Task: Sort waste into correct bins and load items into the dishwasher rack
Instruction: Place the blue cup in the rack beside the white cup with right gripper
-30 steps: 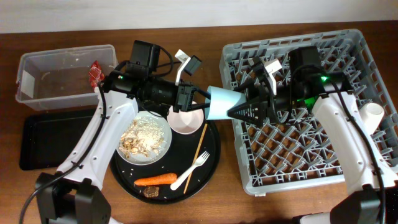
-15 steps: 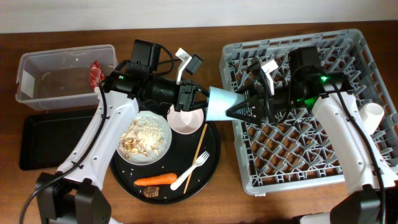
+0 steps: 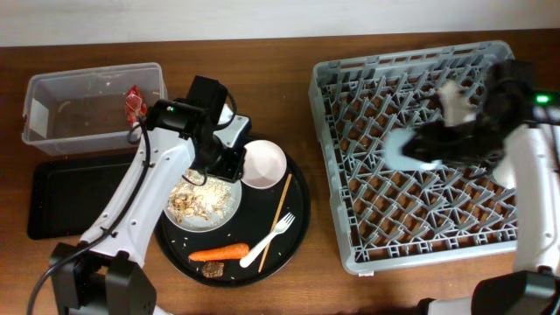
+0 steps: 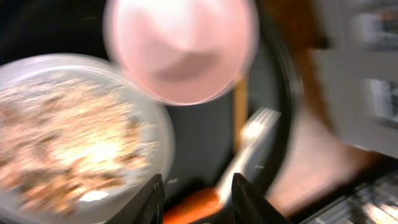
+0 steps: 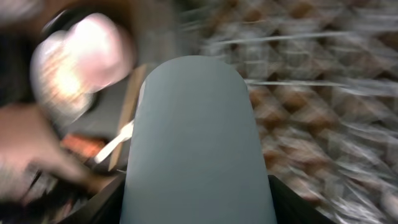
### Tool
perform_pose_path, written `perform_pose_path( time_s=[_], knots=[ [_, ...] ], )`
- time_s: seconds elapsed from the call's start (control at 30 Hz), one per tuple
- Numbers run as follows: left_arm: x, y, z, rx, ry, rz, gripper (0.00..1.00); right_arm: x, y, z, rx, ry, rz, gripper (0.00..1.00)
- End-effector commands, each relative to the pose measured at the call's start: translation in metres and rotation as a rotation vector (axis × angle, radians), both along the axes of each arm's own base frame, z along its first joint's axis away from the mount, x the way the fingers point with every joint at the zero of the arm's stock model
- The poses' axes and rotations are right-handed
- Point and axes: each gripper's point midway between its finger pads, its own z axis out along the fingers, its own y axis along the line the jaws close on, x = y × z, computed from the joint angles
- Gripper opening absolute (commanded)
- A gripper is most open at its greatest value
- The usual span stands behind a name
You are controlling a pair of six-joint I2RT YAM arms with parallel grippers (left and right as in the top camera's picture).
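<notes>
The small light blue cup [image 5: 196, 143], only a blur overhead above the dishwasher rack [image 3: 411, 219], is shown gripped by the right fingers [image 5: 289, 210] in the wrist view, while the left fingers [image 4: 153, 198] are spread, empty.

Left gripper [image 4: 199, 198] is off the small light blue cup [image 5: 196, 143]. It has pulled back from the gap beside the large square grey plastic dishwasher rack [image 3: 367, 236] and now hangs, jaws apart, over the white round plate [image 3: 203, 194] and pale pink bowl [image 3: 262, 164]. Right gripper [image 3: 430, 145] has swung right, carrying the cup over the rack's middle. Both wrist views are now motion-blurred.
</notes>
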Motion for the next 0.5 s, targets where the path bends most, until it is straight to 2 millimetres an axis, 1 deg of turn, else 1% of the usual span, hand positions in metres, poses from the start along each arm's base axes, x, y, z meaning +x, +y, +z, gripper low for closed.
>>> perform_pose_path(
  time_s=[0.0, 0.07, 0.2, 0.23, 0.3, 0.47],
  knots=[
    [0.009, 0.028, -0.001, 0.158, -0.049, 0.082, 0.35, -0.014, -0.079, -0.005, -0.223, 0.087, -0.279, 0.43],
    [0.011, 0.027, -0.001, 0.153, -0.054, 0.092, 0.35, -0.020, -0.122, -0.006, -0.295, 0.100, -0.459, 0.43],
    [0.010, 0.027, -0.001, 0.153, -0.052, 0.101, 0.35, -0.020, -0.161, -0.004, -0.354, 0.072, -0.606, 0.44],
    [0.010, 0.027, -0.001, 0.152, -0.051, 0.104, 0.35, -0.019, -0.167, -0.005, -0.365, 0.071, -0.631, 0.43],
    [0.010, 0.027, -0.001, 0.152, -0.051, 0.104, 0.35, -0.015, -0.170, -0.011, -0.363, 0.083, -0.630, 0.44],
    [0.010, 0.027, -0.001, 0.153, -0.051, 0.103, 0.35, -0.008, -0.175, -0.045, -0.344, 0.177, -0.616, 0.45]
  ],
)
